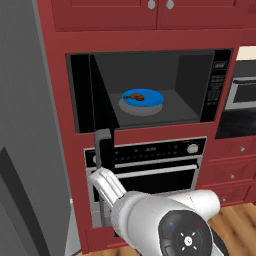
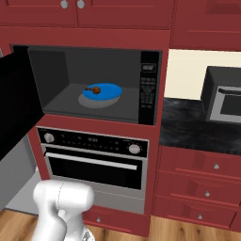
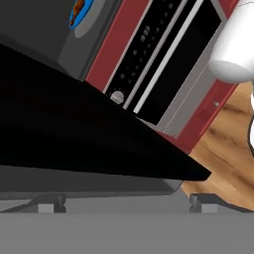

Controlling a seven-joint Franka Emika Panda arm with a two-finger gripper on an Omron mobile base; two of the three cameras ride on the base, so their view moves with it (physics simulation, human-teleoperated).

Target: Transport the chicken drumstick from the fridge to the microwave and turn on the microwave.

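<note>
I'm bringing the hand (image 3: 124, 207), fingers spread wide and empty, against the open microwave door (image 3: 74, 134) to swing it shut. The chicken drumstick (image 1: 135, 96) is lying on the blue plate (image 1: 155, 100) inside the microwave (image 1: 200, 90), so I'm pushing along the door's outer face, steady, until it latches.

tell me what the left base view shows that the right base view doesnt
Left base view alone: the tall plain grey fridge along the left edge, and the grey vertical handle of the microwave's swung-open door.

Both, on the right: a dark speckled countertop with a small silver-black appliance standing on it.

Both: the open black microwave, with the reddish-brown chicken drumstick lying on a round blue plate inside, and the silver-black oven with knobs below.
</note>
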